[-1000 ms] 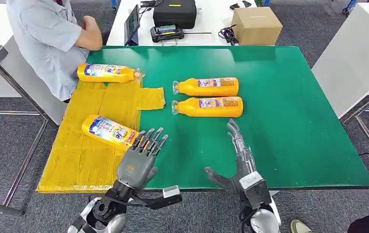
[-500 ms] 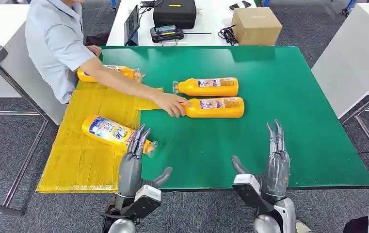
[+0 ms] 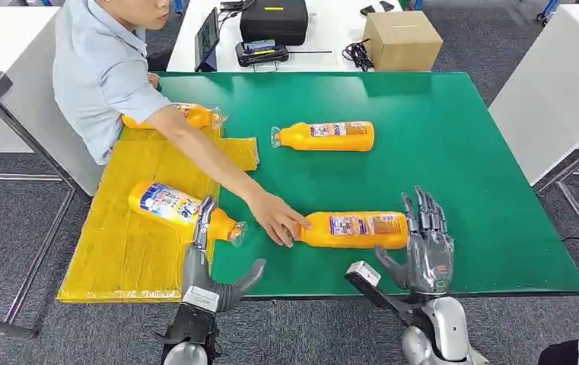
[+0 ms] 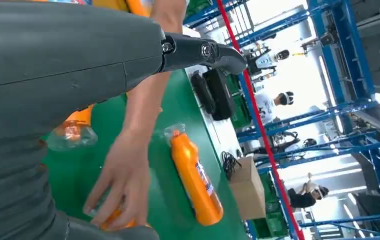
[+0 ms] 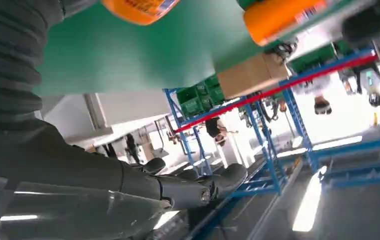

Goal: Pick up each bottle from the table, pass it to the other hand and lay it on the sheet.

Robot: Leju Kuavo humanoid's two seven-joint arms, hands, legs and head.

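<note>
Both arms come up at the near edge of the green table. The left hand stands edge-on above that edge, its fingers straight, held together and pointing away across the table, its thumb jutting out toward the table's middle. It holds nothing. The right hand is raised at the same edge, farther toward the table's right side, back of the hand facing the head camera, fingers upright and slightly spread, thumb angled inward. It also holds nothing.
</note>
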